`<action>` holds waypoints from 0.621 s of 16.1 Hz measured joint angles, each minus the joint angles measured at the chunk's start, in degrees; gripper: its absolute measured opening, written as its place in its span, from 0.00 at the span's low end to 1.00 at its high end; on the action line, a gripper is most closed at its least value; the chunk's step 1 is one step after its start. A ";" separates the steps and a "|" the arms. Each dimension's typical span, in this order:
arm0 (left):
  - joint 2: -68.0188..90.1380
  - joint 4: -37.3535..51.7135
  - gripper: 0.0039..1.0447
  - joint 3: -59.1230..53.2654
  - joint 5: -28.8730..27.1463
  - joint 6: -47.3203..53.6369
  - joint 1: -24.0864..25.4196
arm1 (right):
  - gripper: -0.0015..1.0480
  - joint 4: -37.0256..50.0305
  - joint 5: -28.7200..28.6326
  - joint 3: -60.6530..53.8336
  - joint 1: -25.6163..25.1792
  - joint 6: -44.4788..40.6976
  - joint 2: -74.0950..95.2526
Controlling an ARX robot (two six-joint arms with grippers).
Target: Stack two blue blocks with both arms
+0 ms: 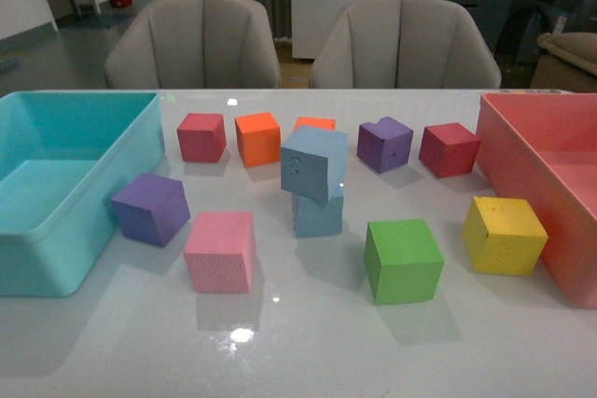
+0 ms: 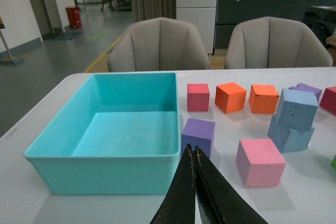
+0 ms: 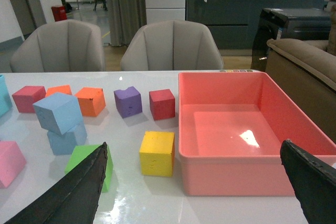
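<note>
The two blue blocks stand stacked in the middle of the table. The upper blue block (image 1: 313,162) sits tilted and twisted on the lower blue block (image 1: 318,214). No arm shows in the front view. The left wrist view has the upper block (image 2: 297,109) and the lower block (image 2: 290,136) far off to one side of my left gripper (image 2: 192,149), which is shut on nothing, close to a purple cube (image 2: 198,134). The right wrist view shows the upper block (image 3: 58,112) and lower block (image 3: 65,140) well away from my right gripper (image 3: 194,150), which is wide open and empty.
A teal bin (image 1: 56,258) stands at the table's left, a pink bin (image 1: 522,137) at its right. Around the stack lie a pink cube (image 1: 220,251), green cube (image 1: 403,260), yellow cube (image 1: 505,235), and purple, red and orange cubes. Two chairs stand behind the table.
</note>
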 joint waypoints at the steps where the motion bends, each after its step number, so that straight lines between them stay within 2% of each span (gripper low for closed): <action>1: 0.00 -0.22 0.01 0.00 0.00 0.00 0.00 | 0.94 0.04 0.00 0.00 0.00 0.00 0.00; 3: 0.00 -0.22 0.17 0.00 0.02 0.00 0.00 | 0.94 0.02 0.00 0.00 0.00 0.00 0.00; 4: 0.00 -0.22 0.19 0.00 0.02 0.00 0.00 | 0.94 0.02 0.00 0.00 0.00 0.00 0.00; 10: 0.00 -0.20 0.94 0.00 0.02 0.00 0.00 | 0.94 0.02 0.00 0.00 0.00 0.00 0.00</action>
